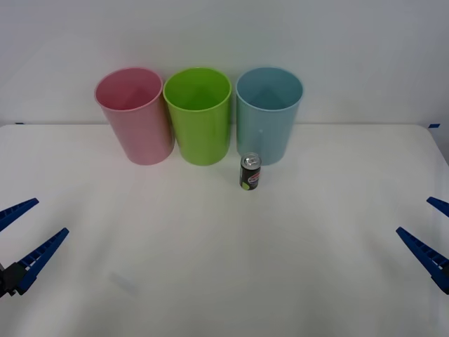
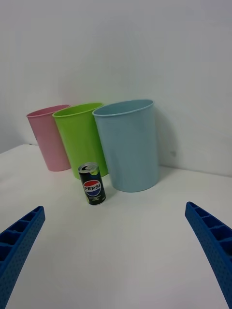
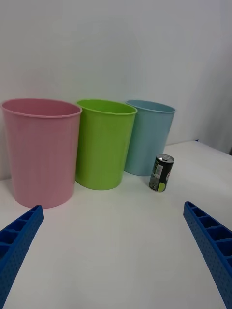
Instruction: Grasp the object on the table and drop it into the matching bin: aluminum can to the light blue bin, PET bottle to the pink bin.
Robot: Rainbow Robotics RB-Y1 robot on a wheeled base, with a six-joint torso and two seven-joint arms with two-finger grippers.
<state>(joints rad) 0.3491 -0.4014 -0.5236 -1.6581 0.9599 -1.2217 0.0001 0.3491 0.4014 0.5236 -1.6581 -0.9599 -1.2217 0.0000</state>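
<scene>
can (image 1: 250,171) outside light blue bin (image 1: 268,116)

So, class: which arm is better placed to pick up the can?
Probably the right. The can stands right of centre, before the light blue bin, nearer the open right gripper than the open left gripper.

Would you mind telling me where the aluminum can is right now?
In the front view the aluminum can stands upright on the table, just in front of the light blue bin, right of centre.
</scene>
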